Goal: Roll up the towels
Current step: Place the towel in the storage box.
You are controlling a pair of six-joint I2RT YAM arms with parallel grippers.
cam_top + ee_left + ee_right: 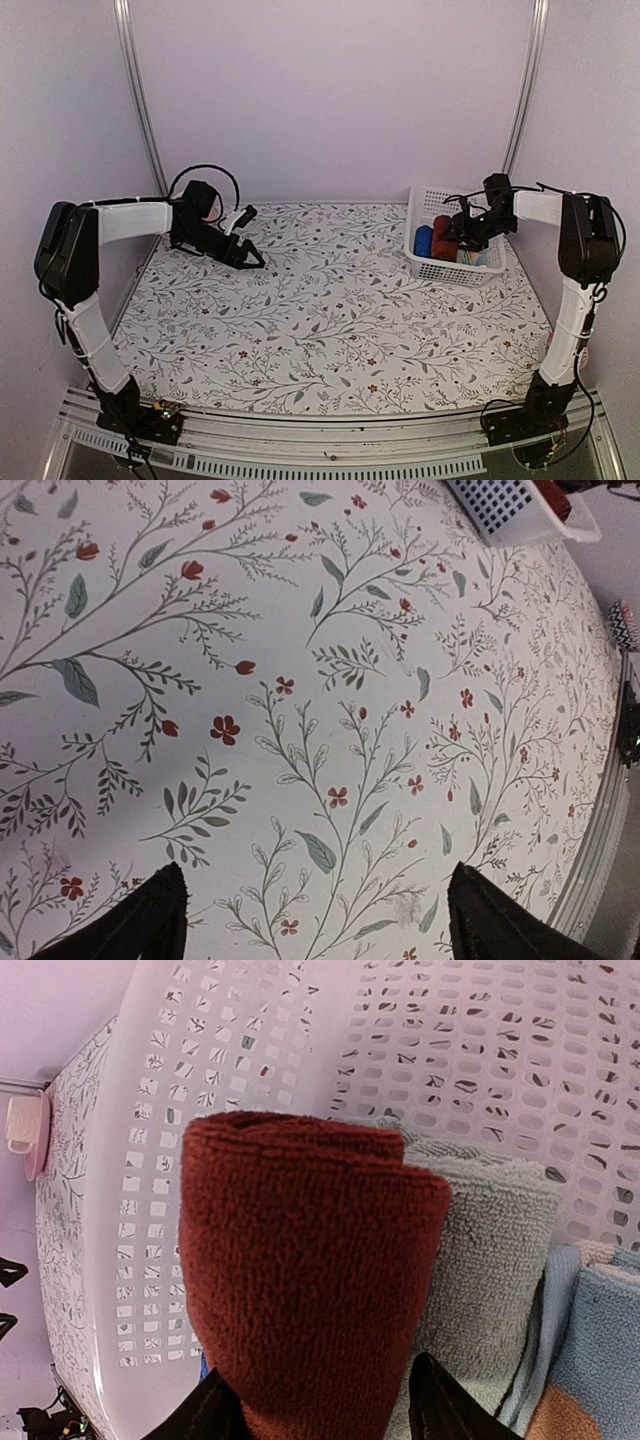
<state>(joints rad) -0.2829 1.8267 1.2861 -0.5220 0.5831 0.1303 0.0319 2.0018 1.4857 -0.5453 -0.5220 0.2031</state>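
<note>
Soft, even light with a lilac cast; only faint shadows on the floral table covering [330, 330]. Wrist views bend at the edges; the maroon towel [310, 1280] is sharp, dark fingers [440, 1410] blurred

No readable text, labels, brands or numbers in any view; table cover [330, 310] has only a floral print, basket [440, 268] and towels [300, 1260] look unmarked.
</note>
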